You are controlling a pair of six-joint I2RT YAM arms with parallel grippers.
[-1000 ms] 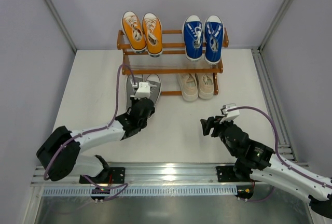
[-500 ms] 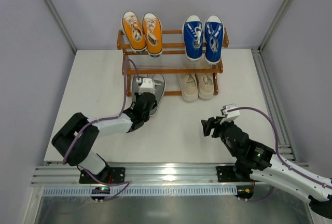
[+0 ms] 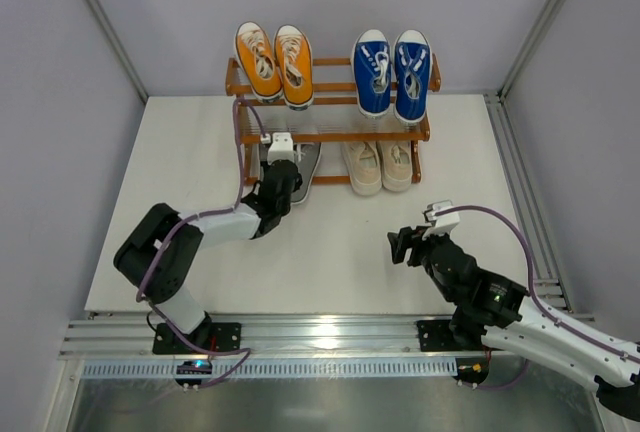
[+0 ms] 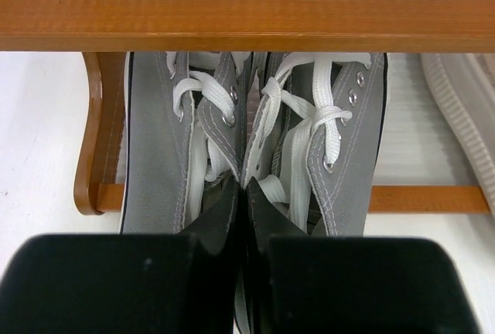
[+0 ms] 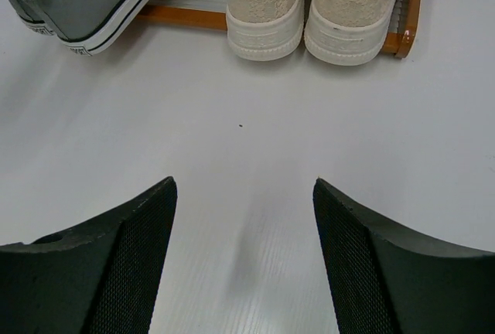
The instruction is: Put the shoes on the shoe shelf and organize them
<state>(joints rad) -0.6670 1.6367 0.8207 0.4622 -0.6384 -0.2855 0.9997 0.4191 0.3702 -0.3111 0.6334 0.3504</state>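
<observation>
Your left arm has reached farther toward the shoe shelf (image 3: 330,136) than it stood a second ago, and the grey sneakers (image 3: 306,166) have slid with it, deeper into the left bay of the lower tier. Your right arm has not shifted. The left hand (image 3: 284,152) sits right at the heel end of the grey pair. In the left wrist view its fingers (image 4: 224,214) are clenched tight against each other, and their tips are wedged at the seam where the two grey sneakers (image 4: 151,156) touch. The laced fronts lie beneath the upper rail (image 4: 247,21), while the heels overhang the lower front rail toward you. Just right of them on the same tier lie the cream sneakers (image 3: 380,167), toes inward. On the top tier, the orange pair (image 3: 273,62) is on the left and the blue pair (image 3: 392,72) on the right. Your right hand (image 3: 405,245) hovers well apart from the shelf over the white tabletop (image 3: 330,252). Its fingers (image 5: 131,249) are spread wide with nothing between them, and the cream heels (image 5: 309,17) are ahead of it. Pale grey walls with metal corner posts enclose the tabletop.
</observation>
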